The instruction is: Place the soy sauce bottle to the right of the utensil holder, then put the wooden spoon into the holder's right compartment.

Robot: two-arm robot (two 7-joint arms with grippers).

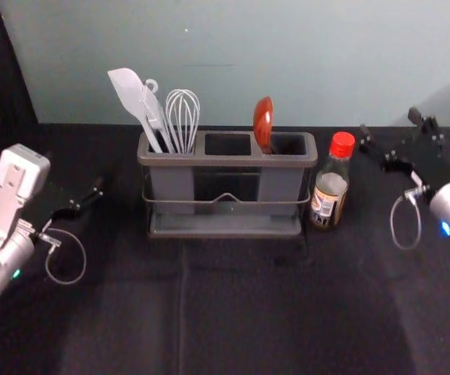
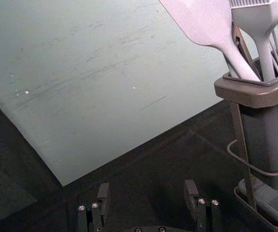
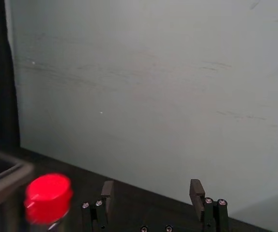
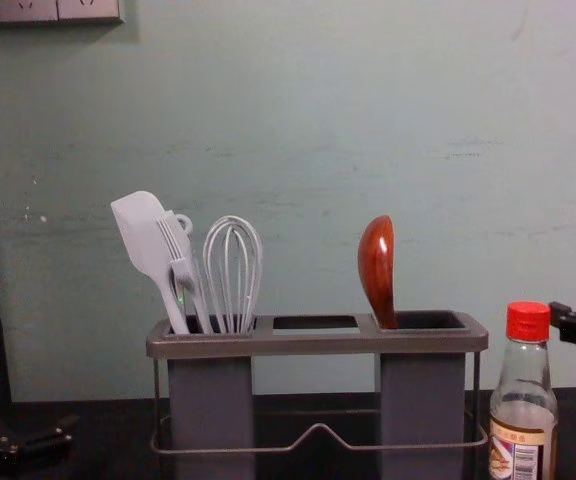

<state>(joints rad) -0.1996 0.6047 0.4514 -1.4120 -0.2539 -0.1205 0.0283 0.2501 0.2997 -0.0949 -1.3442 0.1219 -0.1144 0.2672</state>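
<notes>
- Head view: the soy sauce bottle (image 1: pixel 330 191) stands upright on the black-covered bench (image 1: pixel 248 305), just right of the utensil holder (image 1: pixel 229 160). The wooden spoon (image 1: pixel 263 117) sits bowl up in the right compartment; a spatula (image 1: pixel 130 92) and whisk (image 1: pixel 183 113) fill the left one. The left end effector (image 1: pixel 80 173) is left of the holder, the right end effector (image 1: pixel 389 123) right of the bottle.
- Left wrist view: the left end effector (image 2: pixel 147 184) is wide, holding nothing.
- Right wrist view: the right end effector (image 3: pixel 152 183) is wide and unloaded, near the bottle's red cap (image 3: pixel 48 198).
- Chest view: the spoon leans inside its compartment.
</notes>
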